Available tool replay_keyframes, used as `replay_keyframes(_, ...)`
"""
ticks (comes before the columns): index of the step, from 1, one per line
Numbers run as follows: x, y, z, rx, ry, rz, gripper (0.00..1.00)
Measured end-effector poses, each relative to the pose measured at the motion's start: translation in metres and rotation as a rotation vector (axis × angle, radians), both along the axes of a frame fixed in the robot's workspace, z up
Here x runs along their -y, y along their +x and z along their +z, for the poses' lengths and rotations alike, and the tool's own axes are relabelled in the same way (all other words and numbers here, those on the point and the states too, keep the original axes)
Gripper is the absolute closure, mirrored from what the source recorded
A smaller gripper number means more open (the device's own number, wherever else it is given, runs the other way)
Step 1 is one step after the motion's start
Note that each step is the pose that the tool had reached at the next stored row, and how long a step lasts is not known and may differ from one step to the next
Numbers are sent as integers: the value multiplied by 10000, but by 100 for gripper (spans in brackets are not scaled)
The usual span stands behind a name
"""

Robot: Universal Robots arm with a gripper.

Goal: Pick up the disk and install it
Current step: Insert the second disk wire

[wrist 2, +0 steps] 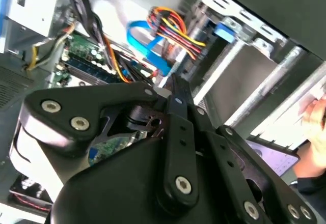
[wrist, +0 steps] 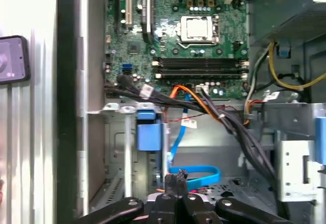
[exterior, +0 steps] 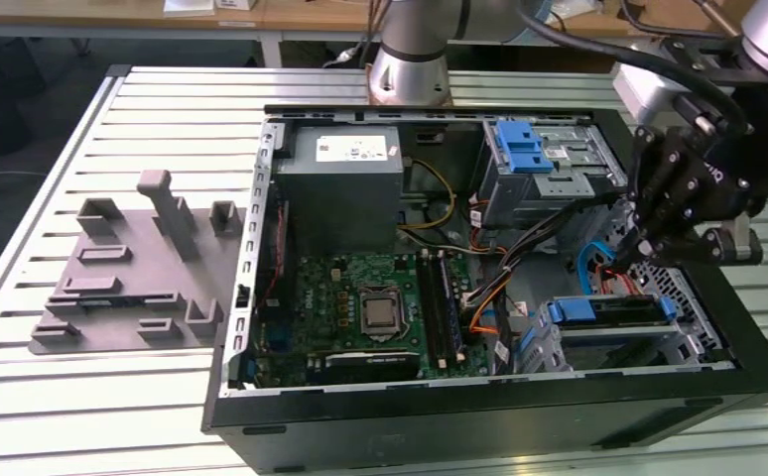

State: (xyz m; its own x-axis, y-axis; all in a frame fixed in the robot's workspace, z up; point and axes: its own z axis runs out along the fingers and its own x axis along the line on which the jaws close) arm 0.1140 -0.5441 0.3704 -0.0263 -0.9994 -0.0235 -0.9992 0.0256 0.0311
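The black multi-link gripper (exterior: 649, 253), fingertips pinched together on nothing, hangs inside the open black computer case (exterior: 490, 416) near the exterior view's right wall; the silver blue-framed disk (exterior: 612, 312) lies just below-left, its long axis running left-right.

1 open computer case (exterior: 490, 416), 1 motherboard (exterior: 357, 307), 1 grey fixture (exterior: 126, 288), 1 gripper (exterior: 642, 260)

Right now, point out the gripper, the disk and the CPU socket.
gripper (exterior: 638, 260), exterior view, at the fingertips above the drive bay.
disk (exterior: 612, 311), exterior view, on the top edge of its blue carrier in the bay.
CPU socket (wrist: 199, 28), first wrist view, on the socket's metal centre.
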Motion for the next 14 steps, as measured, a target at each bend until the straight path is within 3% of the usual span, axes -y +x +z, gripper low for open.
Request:
replay_keyframes(2, -58, 0, 0, 0, -8, 0, 89)
replay_keyframes(3, -74, -2, -2, 0, -7, 0, 83)
replay_keyframes(8, -83, -14, -28, 1, -148, 0, 81)
replay_keyframes(9, -85, -14, -38, 1, -180, 2, 75)
replay_keyframes(14, -90, -15, -101, 1, -208, 0, 75)
